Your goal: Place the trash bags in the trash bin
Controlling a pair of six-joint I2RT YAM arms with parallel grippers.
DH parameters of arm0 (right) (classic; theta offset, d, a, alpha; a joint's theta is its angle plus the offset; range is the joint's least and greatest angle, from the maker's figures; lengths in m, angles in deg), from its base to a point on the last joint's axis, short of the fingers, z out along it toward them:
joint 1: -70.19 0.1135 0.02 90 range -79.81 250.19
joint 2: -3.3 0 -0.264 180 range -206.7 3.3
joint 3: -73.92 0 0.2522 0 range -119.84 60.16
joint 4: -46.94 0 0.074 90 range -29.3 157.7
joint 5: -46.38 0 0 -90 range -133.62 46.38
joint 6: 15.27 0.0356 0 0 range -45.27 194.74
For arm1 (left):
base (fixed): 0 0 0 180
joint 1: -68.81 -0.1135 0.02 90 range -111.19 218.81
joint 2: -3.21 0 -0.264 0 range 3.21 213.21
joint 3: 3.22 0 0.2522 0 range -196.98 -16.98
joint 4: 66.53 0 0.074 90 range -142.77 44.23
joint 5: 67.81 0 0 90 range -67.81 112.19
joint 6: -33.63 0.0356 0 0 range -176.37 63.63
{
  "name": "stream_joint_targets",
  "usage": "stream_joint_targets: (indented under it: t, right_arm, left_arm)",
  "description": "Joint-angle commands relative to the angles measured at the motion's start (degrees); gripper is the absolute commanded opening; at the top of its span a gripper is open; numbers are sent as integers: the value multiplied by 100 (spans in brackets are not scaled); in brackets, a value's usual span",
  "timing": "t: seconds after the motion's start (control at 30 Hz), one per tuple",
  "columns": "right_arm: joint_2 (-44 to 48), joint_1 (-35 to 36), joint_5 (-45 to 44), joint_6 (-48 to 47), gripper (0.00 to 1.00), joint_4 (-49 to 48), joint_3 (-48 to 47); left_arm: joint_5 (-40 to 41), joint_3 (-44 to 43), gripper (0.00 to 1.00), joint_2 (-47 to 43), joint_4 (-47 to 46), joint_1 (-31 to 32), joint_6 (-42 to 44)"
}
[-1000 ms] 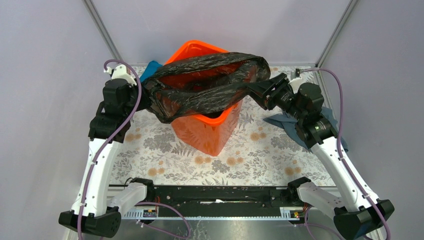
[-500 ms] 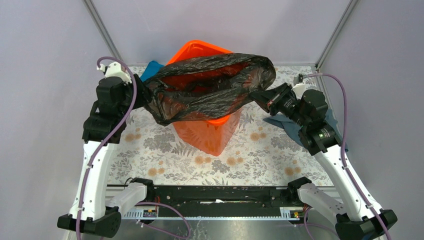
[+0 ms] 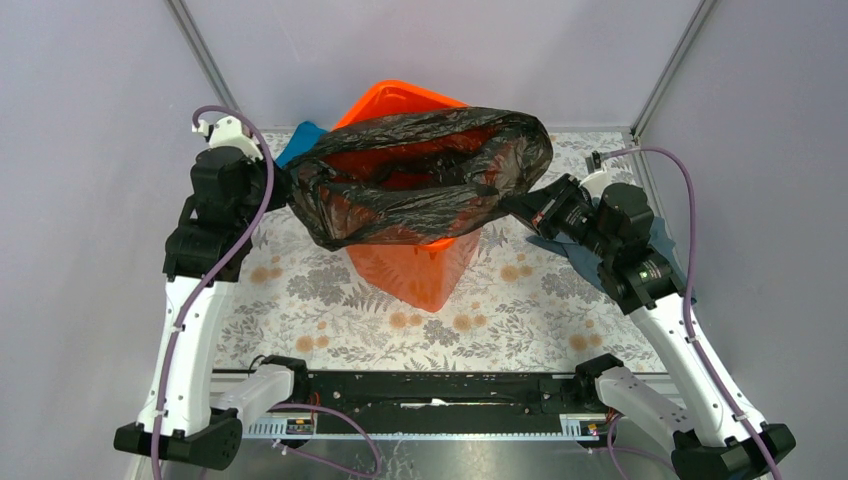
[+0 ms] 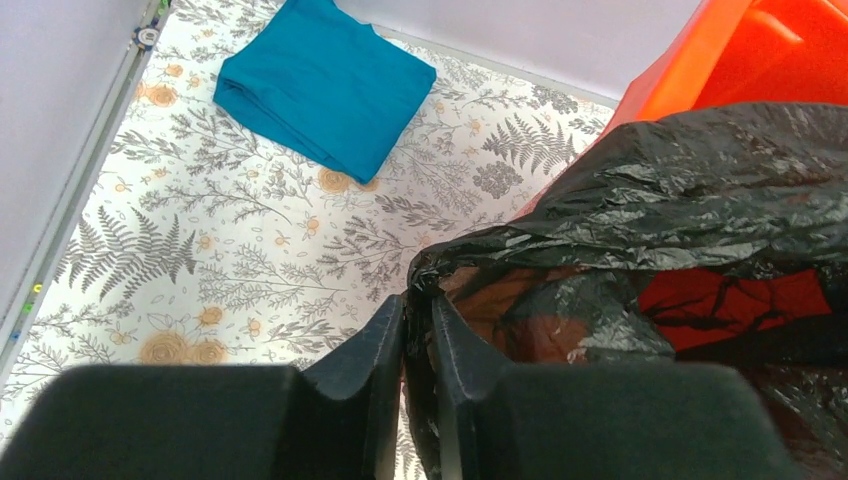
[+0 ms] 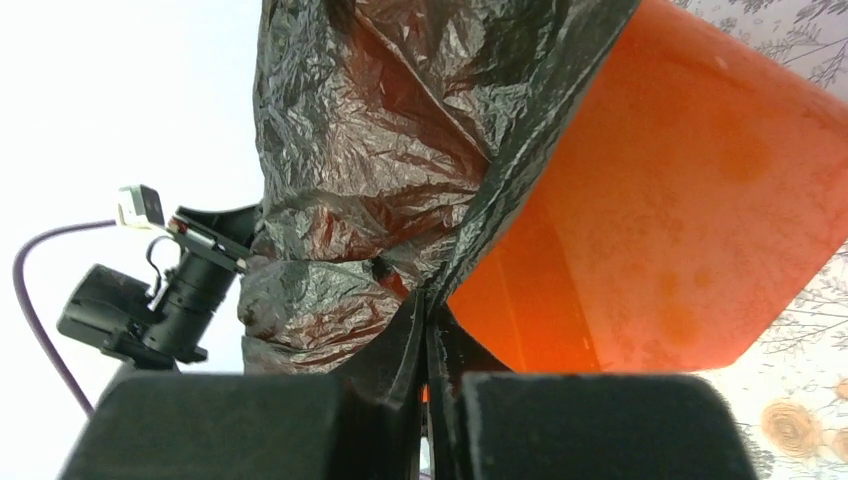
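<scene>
Black trash bag (image 3: 420,185) hangs stretched over the orange trash bin (image 3: 410,270), mostly above its rim. Left gripper (image 4: 418,330) and right gripper (image 5: 428,335) each clamp a bag edge. Spreading step; next likely lower the film inside.

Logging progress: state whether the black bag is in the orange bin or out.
Out: the black bag stretches over the orange bin, pinched by left pincer and right pincer.
</scene>
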Motion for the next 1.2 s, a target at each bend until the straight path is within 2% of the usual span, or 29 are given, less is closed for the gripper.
stream_joint_targets:
  t: [0.0, 0.1, 0.13, 0.3, 0.5, 0.77, 0.93, 1.03, 1.17]
  right_arm:
    - [175, 0, 234, -773, 2, -10, 49]
    - [187, 1, 236, -1124, 0, 244, -1]
    - [183, 1, 225, -1264, 0, 355, -20]
    - [168, 1, 281, -1904, 0, 903, -41]
    - [354, -1, 398, -2271, 0, 1129, 213]
    - [484, -6, 311, -2644, 0, 1328, 231]
    - [575, 1, 210, -2869, 0, 1668, -139]
    - [699, -1, 276, -2883, 0, 1620, -148]
    - [809, 1, 350, -2884, 2, 1562, 92]
  left_arm:
    - [196, -157, 13, 100, -381, 12, 85]
    - [307, -182, 1, 101, -411, 12, 113]
    - [339, -215, 0, 103, -410, 12, 132]
    - [746, -325, 0, 48, -579, 12, 209]
    - [1021, -161, 0, -155, -1196, 12, 247]
    - [1027, -157, 0, -298, -1680, 11, 227]
    - [954, -342, 0, -465, -1751, 8, 289]
    - [729, -126, 0, -807, -2144, 12, 334]
    - [704, 648, 0, -1633, -2801, 11, 342]
